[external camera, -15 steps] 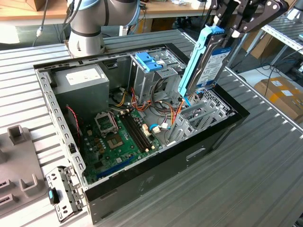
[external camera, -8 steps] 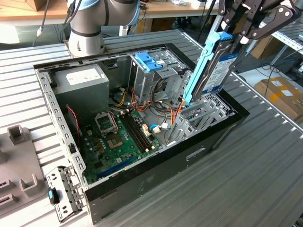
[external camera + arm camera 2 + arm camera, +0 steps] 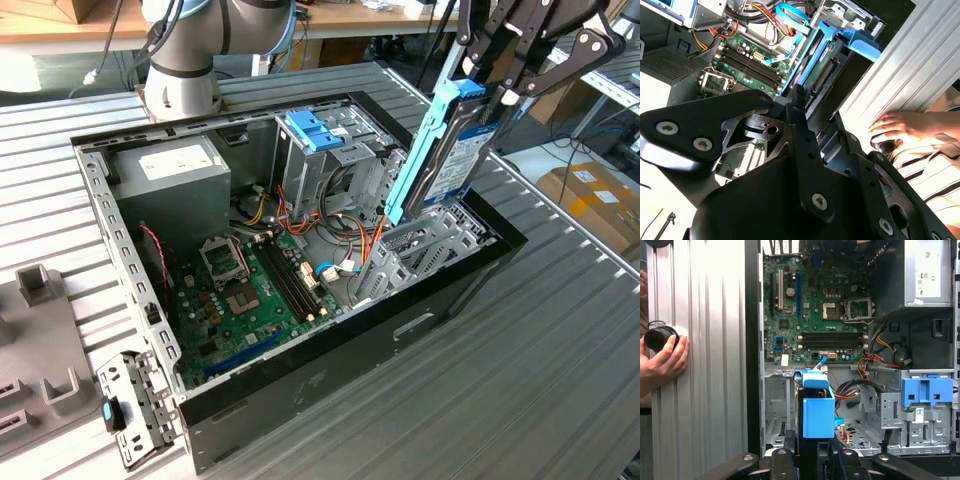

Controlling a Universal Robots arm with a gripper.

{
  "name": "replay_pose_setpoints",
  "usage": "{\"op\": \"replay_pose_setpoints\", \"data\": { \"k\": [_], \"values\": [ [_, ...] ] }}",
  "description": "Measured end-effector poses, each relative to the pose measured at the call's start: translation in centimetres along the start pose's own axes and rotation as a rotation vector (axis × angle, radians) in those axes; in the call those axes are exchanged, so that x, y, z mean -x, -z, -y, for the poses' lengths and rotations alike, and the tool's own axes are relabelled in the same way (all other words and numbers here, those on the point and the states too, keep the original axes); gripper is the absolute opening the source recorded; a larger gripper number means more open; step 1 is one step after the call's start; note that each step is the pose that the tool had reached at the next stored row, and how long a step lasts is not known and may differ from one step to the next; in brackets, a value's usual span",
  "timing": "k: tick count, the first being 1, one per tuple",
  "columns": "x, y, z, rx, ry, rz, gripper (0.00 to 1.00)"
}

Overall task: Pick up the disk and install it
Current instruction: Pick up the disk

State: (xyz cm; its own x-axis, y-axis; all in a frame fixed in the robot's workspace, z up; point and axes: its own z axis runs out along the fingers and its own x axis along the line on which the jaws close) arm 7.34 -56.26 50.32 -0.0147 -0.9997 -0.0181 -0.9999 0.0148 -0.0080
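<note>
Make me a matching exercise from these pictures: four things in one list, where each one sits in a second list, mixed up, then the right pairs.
1. the disk
2. the power supply box
3. the dark-blue latch
4. the person's hand

A. on a black round knob, outside the case
B. on the metal drive bay
C. held on end in the gripper
D. in a corner of the case

Pairs: 1-C, 2-D, 3-B, 4-A
</note>
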Motion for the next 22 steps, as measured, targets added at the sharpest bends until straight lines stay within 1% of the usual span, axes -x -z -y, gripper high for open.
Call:
{"op": "replay_pose_setpoints", "data": {
  "k": [2, 4, 7, 13, 17, 19, 22],
  "values": [
    [-0.02, -0.28, 0.0, 0.0, 0.0, -0.0001, 0.35],
    [-0.02, -0.59, 0.08, 0.0, 0.0, -0.0014, 0.35],
    [-0.02, -0.93, 0.45, -0.0001, 0.0, -0.0039, 0.35],
    [-0.03, -0.99, 0.53, -0.0001, 0.0, -0.004, 0.35],
    [-0.31, -1.06, 0.6, 0.0002, 0.0, -0.0038, 0.35],
    [-0.32, -1.25, 0.61, 0.0003, 0.0, -0.0047, 0.35],
    [-0.33, -1.8, 0.81, 0.0002, 0.0, -0.0055, 0.35]
  ]
}}
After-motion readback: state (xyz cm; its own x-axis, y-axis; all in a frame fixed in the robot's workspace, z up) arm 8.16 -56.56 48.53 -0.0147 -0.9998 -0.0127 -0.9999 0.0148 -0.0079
